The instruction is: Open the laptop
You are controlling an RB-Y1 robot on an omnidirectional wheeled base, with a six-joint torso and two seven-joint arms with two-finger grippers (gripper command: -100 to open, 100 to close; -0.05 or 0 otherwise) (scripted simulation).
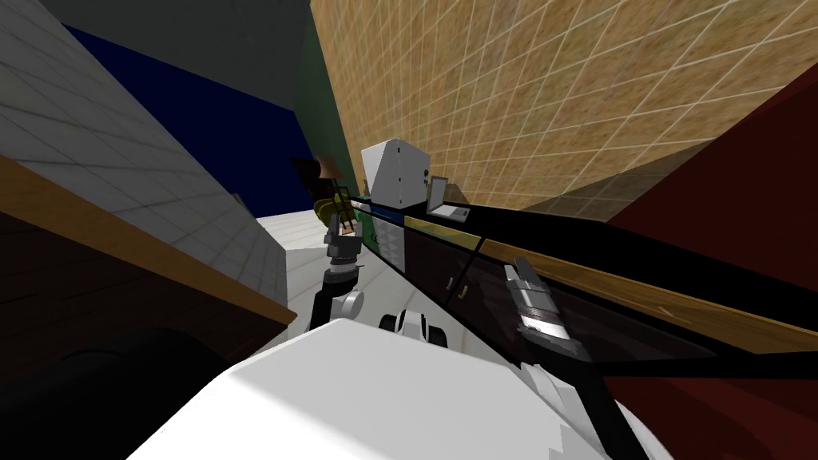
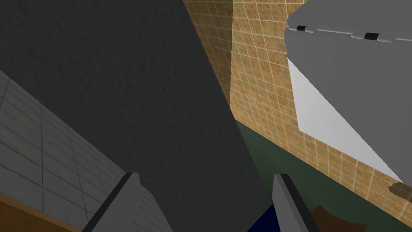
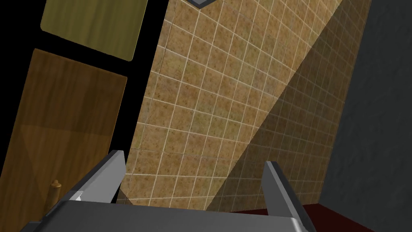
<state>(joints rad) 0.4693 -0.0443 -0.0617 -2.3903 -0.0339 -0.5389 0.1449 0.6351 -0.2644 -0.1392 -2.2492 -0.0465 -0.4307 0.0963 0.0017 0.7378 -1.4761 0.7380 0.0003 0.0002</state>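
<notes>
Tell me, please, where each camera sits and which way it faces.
Head: looks down along the black counter toward the small grey laptop and white boxy appliance; both forearms show.
Left wrist: faces the appliance and tan tiled wall past the open left gripper.
Right wrist: faces that wall past the open right gripper.
All share the tiled wall.

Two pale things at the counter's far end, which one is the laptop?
The smaller one, the laptop, right of the big white box: a thin lid standing up from a flat base. The box is one tall block.
</notes>
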